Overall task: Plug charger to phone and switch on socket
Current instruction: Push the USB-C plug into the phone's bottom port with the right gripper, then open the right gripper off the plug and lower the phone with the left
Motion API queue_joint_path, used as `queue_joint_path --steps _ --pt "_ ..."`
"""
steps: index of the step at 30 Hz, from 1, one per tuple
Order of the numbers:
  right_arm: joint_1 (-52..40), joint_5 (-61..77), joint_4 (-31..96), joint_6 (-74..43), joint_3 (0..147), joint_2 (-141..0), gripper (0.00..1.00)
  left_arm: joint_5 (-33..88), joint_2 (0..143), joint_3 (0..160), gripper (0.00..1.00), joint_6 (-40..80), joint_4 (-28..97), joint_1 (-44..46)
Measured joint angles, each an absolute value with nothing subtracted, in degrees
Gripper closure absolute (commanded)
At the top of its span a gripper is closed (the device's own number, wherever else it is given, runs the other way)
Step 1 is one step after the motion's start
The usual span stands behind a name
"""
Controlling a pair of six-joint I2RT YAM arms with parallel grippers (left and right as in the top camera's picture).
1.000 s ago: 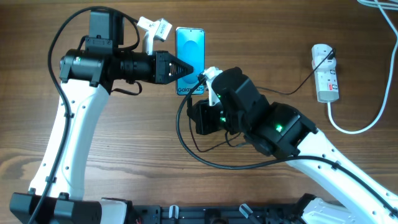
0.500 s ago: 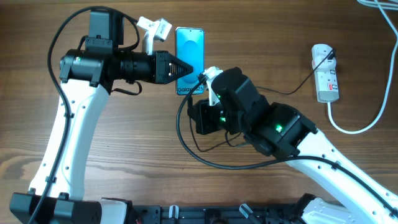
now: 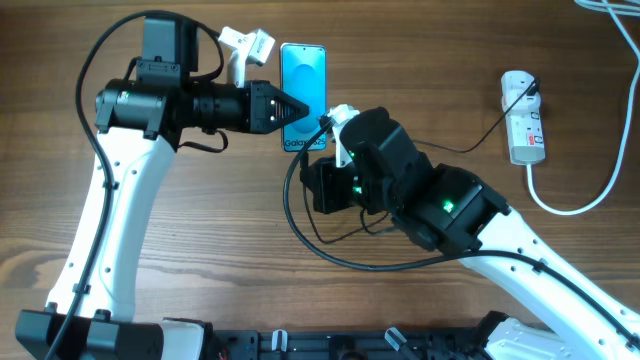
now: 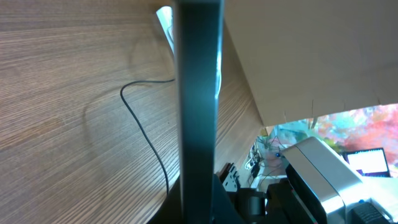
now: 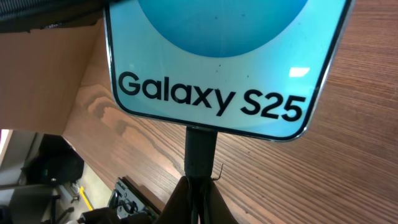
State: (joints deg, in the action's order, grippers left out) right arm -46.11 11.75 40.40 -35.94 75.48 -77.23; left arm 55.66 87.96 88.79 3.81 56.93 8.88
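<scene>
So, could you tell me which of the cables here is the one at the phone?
The thin black charger, whose plug the right gripper holds at the phone's bottom edge. The thicker white lead only loops away from the power strip.

Counter (image 3: 200, 250): brown wood-grain board, grain running side to side under both arms. Look well to the right of your right fingers (image 5: 177, 205): the socket (image 3: 524, 122) lies flat there, with a black plug (image 3: 530, 92) in its far end. Its white lead (image 3: 560, 211) loops over the wood, further out from those fingers. The charger (image 3: 487, 133) trails as a thin black line from that plug back toward them. A second white cable (image 3: 605, 10) crosses the far right corner.
</scene>
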Motion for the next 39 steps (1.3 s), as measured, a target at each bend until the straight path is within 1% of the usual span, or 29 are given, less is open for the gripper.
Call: queue_joint_path --steps 15,16,17,26,30,32,34,35,36,37,39 --pt "-47.18 10.07 39.72 -36.40 75.42 -77.23 0.95 54.87 87.96 89.03 0.96 5.28 59.09 8.16" --pt "-47.18 10.07 39.27 -36.84 75.35 -77.23 0.91 54.83 87.96 89.03 0.96 5.28 59.11 8.14" --pt "-47.22 10.04 38.70 -37.19 75.31 -77.23 0.90 54.76 87.96 89.17 0.96 5.28 59.11 8.08" --pt "-47.22 9.80 37.63 -37.50 75.13 -77.23 0.89 54.22 87.96 89.36 0.96 5.28 59.35 7.75" --pt "-47.13 7.60 35.92 -37.52 75.16 -77.23 0.76 54.06 87.96 89.36 0.96 5.26 60.36 7.79" --pt "-46.85 6.94 35.68 -37.47 75.26 -77.21 0.75 54.00 87.99 89.21 0.96 5.30 60.64 8.16" --pt "-46.83 6.94 35.94 -37.63 75.26 -77.21 0.67 53.76 88.03 89.21 0.96 5.30 60.66 8.21" --pt "-46.83 6.98 36.03 -37.67 75.26 -77.21 0.61 53.54 88.03 89.21 0.96 5.30 60.75 8.21" --pt "-46.83 6.96 36.42 -37.74 75.26 -77.21 0.45 53.10 88.03 89.21 0.96 5.34 60.93 8.25" --pt "-46.83 6.90 36.91 -37.58 75.26 -77.19 0.40 52.51 88.03 89.21 0.96 5.32 61.19 8.27" --pt "-46.48 6.28 39.07 -37.58 75.26 -76.90 0.23 51.37 88.03 89.19 0.96 5.34 61.63 8.56"
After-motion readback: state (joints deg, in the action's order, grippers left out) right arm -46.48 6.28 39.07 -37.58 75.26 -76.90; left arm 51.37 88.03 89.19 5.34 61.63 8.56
